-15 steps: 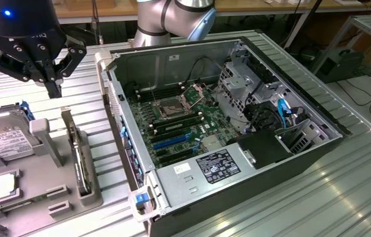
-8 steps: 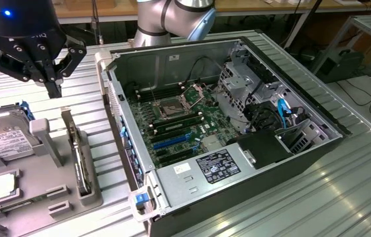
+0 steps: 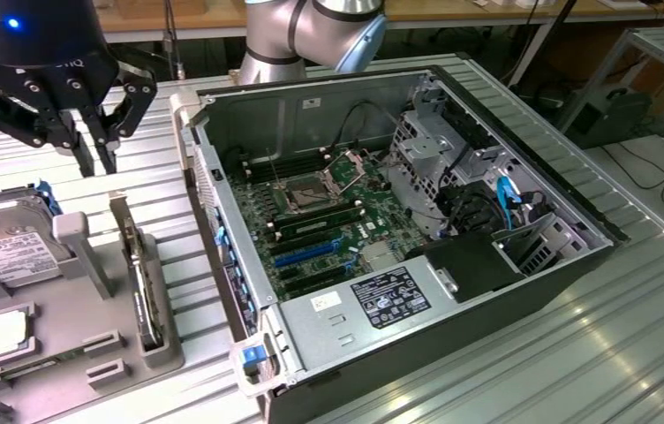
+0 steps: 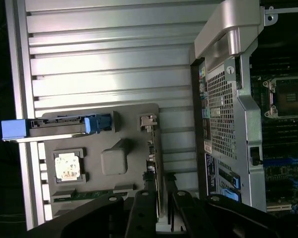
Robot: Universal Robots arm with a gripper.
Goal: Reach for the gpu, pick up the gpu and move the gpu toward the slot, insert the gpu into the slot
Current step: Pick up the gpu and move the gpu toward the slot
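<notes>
Exterior view: reach step, with gripper (image 3: 96,164) fingers apart, empty, hovering past far end of gpu (image 3: 141,283) on edge in grey holder (image 3: 67,329). Align square over card edge.

Black tool (image 3: 96,166), bright blue slot (image 3: 304,254), seemingly dark green gpu (image 3: 142,296), silver ribbed table (image 3: 614,353)

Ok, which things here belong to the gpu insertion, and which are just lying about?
Part of the job:
- gpu, standing on edge in the gray holder
- blue slot on the board inside the open case
- gripper, barely open, close above the gpu and not touching it

Lying about:
- hard drive
- processor chip
- memory strips
</notes>
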